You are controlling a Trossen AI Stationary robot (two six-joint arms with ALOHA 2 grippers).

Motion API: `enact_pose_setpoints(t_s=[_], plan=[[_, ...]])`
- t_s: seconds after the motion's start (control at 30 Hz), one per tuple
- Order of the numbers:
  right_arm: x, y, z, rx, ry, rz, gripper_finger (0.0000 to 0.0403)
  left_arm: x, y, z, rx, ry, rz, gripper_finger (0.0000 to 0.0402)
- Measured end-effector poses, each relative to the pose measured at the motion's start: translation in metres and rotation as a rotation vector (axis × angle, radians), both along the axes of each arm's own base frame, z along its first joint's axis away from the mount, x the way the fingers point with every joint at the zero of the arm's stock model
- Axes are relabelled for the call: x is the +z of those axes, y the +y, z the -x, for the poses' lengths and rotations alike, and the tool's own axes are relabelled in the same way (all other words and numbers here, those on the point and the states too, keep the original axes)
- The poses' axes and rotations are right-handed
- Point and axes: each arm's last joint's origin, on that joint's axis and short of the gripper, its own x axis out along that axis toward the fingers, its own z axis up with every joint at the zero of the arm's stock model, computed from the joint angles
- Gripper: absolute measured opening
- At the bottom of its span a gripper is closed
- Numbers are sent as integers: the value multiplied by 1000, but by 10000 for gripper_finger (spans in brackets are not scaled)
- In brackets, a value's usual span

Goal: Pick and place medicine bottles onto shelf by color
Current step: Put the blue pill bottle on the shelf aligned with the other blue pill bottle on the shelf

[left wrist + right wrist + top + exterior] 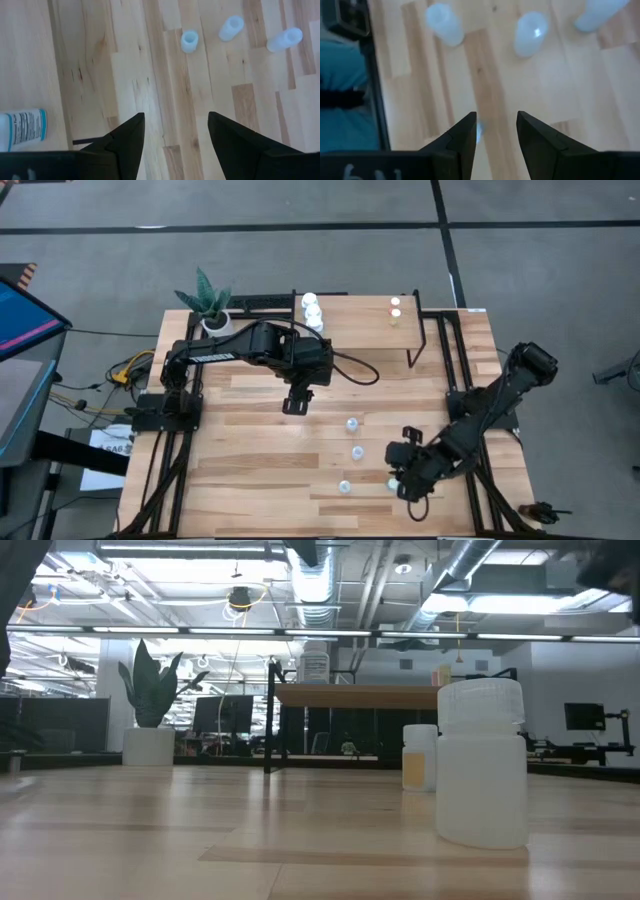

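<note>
Three white medicine bottles (312,308) stand at the left end of the shelf (355,308), and two small capped ones (395,308) near its right end. Three pale translucent bottles (351,423) (357,451) (344,486) stand upright on the table; they also show in the left wrist view (189,40) and the right wrist view (530,33). My left gripper (176,116) hangs open over the table's middle. My right gripper (496,116) is open near the front right, above a small pale bottle (392,480) that peeks past one finger (479,131).
A potted plant (214,320) stands at the far left corner. A white bottle with a blue-edged label (22,130) shows at the edge of the left wrist view. Black frame rails (470,395) run along both table sides. Bare wood lies between the shelf and the pale bottles.
</note>
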Motion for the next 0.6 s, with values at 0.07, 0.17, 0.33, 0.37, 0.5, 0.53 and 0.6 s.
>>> enact_pose_setpoints(t_s=[0.07, 0.17, 0.33, 0.37, 0.5, 0.53, 0.6], plan=[[0, 5, 5, 25, 0, 0, 163, 0, 0, 0, 1, 0, 0, 206], [0, 14, 13, 73, 0, 3, 163, 0, 0, 0, 2, 0, 1, 206], [0, 26, 26, 113, 4, -10, 163, 0, 0, 0, 3, 0, 1, 206], [0, 27, 27, 94, 7, -23, 163, 0, 0, 0, 3, 0, 1, 206], [0, 27, 27, 14, 17, -65, 170, 0, 0, 0, 3, 0, 1, 206], [0, 27, 27, 12, 18, -66, 174, 0, 0, 0, 3, 0, 1, 206], [0, 27, 27, 14, 18, -64, 186, 0, 0, 0, 3, 0, 1, 206]])
